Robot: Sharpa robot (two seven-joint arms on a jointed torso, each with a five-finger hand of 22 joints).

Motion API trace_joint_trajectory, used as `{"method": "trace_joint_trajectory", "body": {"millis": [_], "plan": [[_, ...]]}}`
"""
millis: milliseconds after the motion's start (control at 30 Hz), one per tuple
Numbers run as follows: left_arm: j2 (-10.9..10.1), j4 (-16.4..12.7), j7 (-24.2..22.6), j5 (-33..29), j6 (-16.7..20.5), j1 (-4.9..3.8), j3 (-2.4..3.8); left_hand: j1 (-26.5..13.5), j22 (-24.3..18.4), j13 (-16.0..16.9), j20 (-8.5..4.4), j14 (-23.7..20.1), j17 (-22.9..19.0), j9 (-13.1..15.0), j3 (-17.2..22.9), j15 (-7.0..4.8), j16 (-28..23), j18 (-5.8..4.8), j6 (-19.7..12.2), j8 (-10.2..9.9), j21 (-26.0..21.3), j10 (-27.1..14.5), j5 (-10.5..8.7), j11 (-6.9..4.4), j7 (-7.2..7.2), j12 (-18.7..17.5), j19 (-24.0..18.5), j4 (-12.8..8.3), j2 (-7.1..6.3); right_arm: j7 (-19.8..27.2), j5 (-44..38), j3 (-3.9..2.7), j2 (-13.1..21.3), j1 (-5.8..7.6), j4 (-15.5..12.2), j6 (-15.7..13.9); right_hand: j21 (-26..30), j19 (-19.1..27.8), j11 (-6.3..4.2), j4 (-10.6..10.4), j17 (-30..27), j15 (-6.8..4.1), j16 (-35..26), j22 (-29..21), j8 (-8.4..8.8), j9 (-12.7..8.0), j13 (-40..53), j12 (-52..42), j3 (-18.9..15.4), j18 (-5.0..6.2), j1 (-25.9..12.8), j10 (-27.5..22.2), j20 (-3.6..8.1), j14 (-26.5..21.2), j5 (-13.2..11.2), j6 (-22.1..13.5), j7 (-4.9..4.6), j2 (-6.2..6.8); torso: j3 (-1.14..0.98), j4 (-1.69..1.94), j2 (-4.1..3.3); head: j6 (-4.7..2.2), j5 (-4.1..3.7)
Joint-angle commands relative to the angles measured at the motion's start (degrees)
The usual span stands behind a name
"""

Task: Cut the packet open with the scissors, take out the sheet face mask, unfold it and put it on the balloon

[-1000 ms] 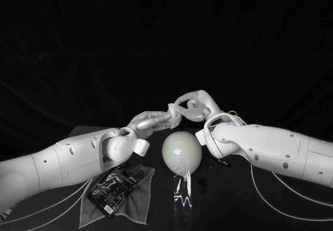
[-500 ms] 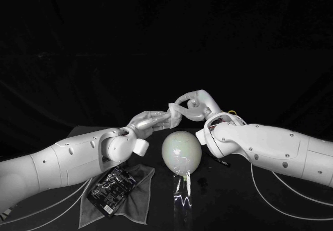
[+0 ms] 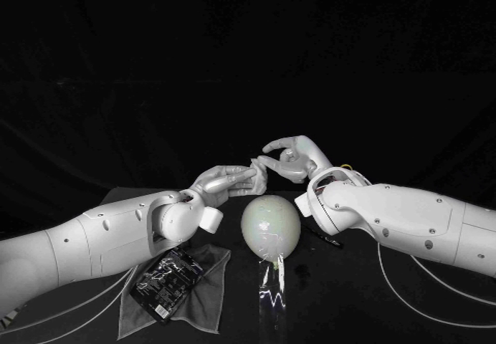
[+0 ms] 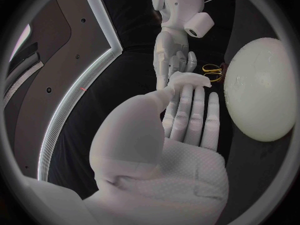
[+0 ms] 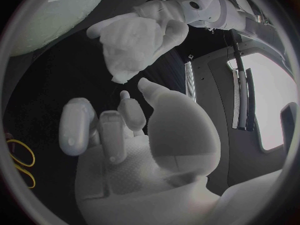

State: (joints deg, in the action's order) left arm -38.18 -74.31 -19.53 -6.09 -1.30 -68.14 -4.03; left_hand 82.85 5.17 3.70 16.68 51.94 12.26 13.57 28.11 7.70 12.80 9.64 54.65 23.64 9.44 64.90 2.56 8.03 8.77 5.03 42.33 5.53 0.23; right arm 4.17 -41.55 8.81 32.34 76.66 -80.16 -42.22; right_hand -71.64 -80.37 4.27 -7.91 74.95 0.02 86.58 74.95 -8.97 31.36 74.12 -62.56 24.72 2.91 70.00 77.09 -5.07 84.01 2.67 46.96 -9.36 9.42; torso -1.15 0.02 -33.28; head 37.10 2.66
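Note:
A pale egg-shaped balloon [image 3: 271, 226] [image 4: 259, 90] [image 5: 50, 10] lies in the middle of the black table. Above it my left hand [image 3: 227, 180] [image 4: 181, 120] pinches the crumpled white sheet mask [image 3: 261, 166] [image 4: 187, 79] [image 5: 134, 42] at its fingertips. My right hand [image 3: 294, 158] [image 5: 119, 130] hovers just beside the mask; its fingers are loosely bent and hold nothing. The black printed packet [image 3: 168, 276] lies on a grey cloth [image 3: 207, 294] at the front left. The scissors' yellow handles [image 4: 212, 71] [image 5: 19, 157] lie on the table near the balloon.
A shiny clear strip [image 3: 274, 287] runs from the balloon's lower end toward the front edge. White cables [image 3: 413, 279] trail under both arms. Both forearms hang close over the balloon's sides.
The right hand has let go of the mask and drawn slightly away to the right. The mask now hangs bunched from the left hand alone.

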Motion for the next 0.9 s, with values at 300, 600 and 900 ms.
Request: {"method": "trace_joint_trajectory", "body": {"millis": [300,600,900], "plan": [[-0.2,-0.6,-0.6,-0.2,1.4,0.04,0.07,0.4,0.7,0.5,-0.37,3.4,1.9,3.2,0.6,-1.38,3.3,0.83,-0.7,1.8,2.3,4.5,0.17,-1.32,0.28,1.2,4.4,-0.2,0.42,0.5,0.3,-0.04,3.5,0.1,-1.2,0.2,-0.1,0.1,0.38,-0.3,8.7,0.57,0.0,9.7,0.59,-0.4,-0.6,0.5,-1.2,0.73,0.6,-0.7,-0.66,3.8,0.1,0.3,-0.27,-0.37,-0.01,0.0,-0.03,0.03,0.0],[-0.4,-0.9,0.2,-0.2,3.8,0.07,0.07,0.3,1.5,0.4,-1.54,5.9,3.8,4.4,0.6,-2.37,6.8,0.95,-1.2,2.4,4.5,5.6,0.17,-1.75,0.17,1.4,7.8,-0.7,0.29,-2.3,-1.9,-0.03,7.5,0.1,-6.7,0.7,-4.7,-2.7,-2.17,-1.1,11.6,-1.5,1.7,11.1,-4.25,0.8,4.3,-8.8,-2.6,0.12,1.5,4.5,0.1,5.0,0.2,9.7,2.69,-1.53,-0.01,-0.06,-0.03,0.25,0.05],[-0.4,-1.3,0.8,-0.2,5.7,0.07,0.07,0.2,2.0,0.5,-2.18,6.5,4.9,4.9,0.6,-2.79,8.7,0.86,-1.2,2.6,5.5,6.5,0.19,-2.0,0.15,1.6,8.8,-0.9,0.28,-9.2,-6.4,-0.01,6.8,-0.12,-10.3,3.0,-5.4,-3.2,-2.68,-2.8,12.1,-2.04,1.9,11.3,-4.85,0.7,5.0,-10.1,-4.4,-0.03,-0.1,5.3,0.69,5.2,0.2,10.8,3.27,-0.88,-0.05,0.1,-0.08,0.19,-0.29]]}}
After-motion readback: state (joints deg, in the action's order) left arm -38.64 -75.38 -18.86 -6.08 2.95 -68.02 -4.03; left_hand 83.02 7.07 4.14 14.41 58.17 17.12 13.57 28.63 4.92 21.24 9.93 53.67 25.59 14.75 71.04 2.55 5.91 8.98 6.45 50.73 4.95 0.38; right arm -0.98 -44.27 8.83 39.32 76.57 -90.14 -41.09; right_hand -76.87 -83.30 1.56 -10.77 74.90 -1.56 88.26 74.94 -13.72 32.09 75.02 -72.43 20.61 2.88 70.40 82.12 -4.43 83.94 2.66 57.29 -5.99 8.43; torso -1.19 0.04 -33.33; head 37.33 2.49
